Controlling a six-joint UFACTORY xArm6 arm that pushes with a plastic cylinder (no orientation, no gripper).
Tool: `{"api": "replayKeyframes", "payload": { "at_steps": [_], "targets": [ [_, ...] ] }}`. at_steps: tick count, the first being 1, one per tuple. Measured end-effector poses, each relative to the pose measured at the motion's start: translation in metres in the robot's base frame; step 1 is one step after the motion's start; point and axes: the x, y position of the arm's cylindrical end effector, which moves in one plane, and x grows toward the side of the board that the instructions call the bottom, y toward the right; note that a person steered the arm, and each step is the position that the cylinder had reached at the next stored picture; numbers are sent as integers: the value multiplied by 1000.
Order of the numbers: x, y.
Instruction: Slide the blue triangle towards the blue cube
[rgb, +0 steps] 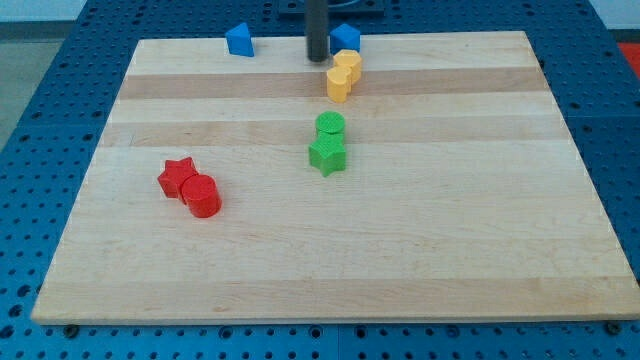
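Camera view: two blue blocks (239, 40), one tip (317, 58)

blue triangle (239, 40), blue cube (346, 38), pale wooden board (450, 200), dark rod (317, 30)

The rod (317, 30) is cut off by the view's top edge, so the arm above goes unseen. It hides perhaps the left edge of the far blue cube (346, 38).

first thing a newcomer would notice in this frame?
Probably the dark rod at the view's top centre, my tip down between the blue triangle on its left and the blue cube right beside it. Then the colour pairs: yellow blocks under the cube, green blocks mid-board, red blocks lower left.
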Motion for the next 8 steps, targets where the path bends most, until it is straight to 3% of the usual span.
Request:
{"api": "replayKeyframes", "payload": {
  "at_steps": [2,3,5,8],
  "targets": [
    [20,-181],
    [-39,-198],
    [-45,-129],
    [-40,-76]
  ]
}}
